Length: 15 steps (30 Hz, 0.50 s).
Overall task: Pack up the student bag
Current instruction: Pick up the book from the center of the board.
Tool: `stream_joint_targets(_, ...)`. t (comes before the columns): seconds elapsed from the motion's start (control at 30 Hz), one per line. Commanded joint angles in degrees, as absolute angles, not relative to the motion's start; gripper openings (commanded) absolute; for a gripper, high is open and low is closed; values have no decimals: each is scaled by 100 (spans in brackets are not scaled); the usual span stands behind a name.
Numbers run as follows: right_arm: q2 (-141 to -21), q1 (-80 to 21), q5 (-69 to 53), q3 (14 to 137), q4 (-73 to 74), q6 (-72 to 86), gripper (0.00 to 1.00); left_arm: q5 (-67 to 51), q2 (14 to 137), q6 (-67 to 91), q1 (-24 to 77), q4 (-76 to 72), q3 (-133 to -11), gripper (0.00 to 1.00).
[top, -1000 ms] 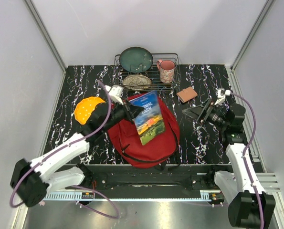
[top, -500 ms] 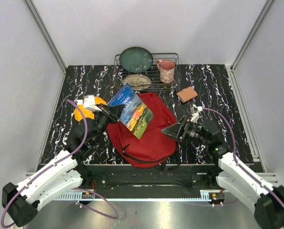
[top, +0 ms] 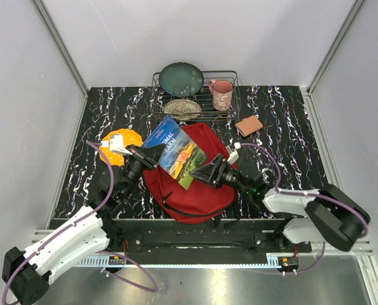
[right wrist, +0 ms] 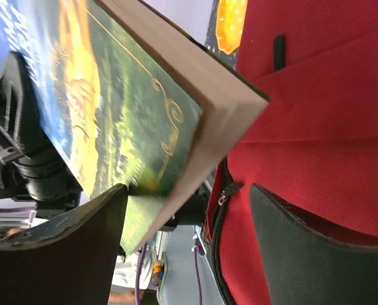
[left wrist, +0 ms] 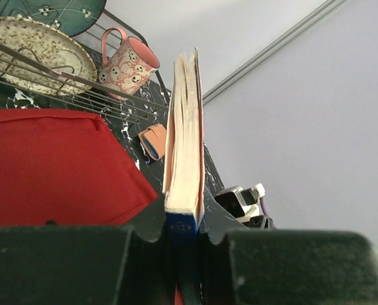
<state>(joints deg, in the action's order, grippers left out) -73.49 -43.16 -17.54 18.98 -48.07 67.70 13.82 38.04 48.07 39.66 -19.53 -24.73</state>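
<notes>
Since the student bag (top: 204, 190), at six o'clock from the rack (top: 202, 96), seemingly needs opening first, the left gripper (top: 152, 154) pinches the book (top: 178, 151) by one edge above it, while the right gripper (top: 209, 173) hovers wide-jawed at the book's four o'clock.

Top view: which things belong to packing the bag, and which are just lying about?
Job: bag, book, left tool gripping the book, right tool open by it.
Lying about: rack, mug, green plate, speckled plate, orange disc, brown pouch.

Marbled black table (top: 284, 111), grey walls (top: 208, 32)
</notes>
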Motion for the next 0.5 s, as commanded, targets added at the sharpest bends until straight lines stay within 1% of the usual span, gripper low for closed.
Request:
stream_joint_targets(0.0,-7962,-4456,-1362,2145,-6862,7048,82,1143,3481,5107,3955,-2953,-2295,0)
stream_joint_targets(0.07,-8242,-4482,-1415,2214,-7327,7136,82,1125,3358,5115,3955,-2909,-2233,0)
stream_joint_targets(0.17,-8533,-4535,-1503,2372,-7653,7242,81,1177,3199,5159,3955,-3005,-2022,0)
stream_joint_targets(0.27,-8779,-4631,-1547,2461,-8031,7400,72,1195,3103,5168,3955,-2963,-1925,0)
stream_joint_targets(0.3,-8824,-4641,-1564,2478,-8103,7453,59,1213,3094,5159,3955,-2918,-1907,0)
stream_joint_targets(0.37,-8868,-4693,-1573,2470,-8322,7479,42,1230,3067,5124,3955,-2796,-1916,0)
stream_joint_targets(0.4,-8851,-4702,-1538,2452,-8358,7471,38,1248,3067,5115,3955,-2734,-1925,0)
stream_joint_targets(0.43,-8824,-4711,-1538,2435,-8376,7445,31,1248,3067,5098,3955,-2690,-1916,0)
stream_joint_targets(0.47,-8746,-4711,-1529,2417,-8419,7366,28,1257,3067,5106,3955,-2611,-1925,0)
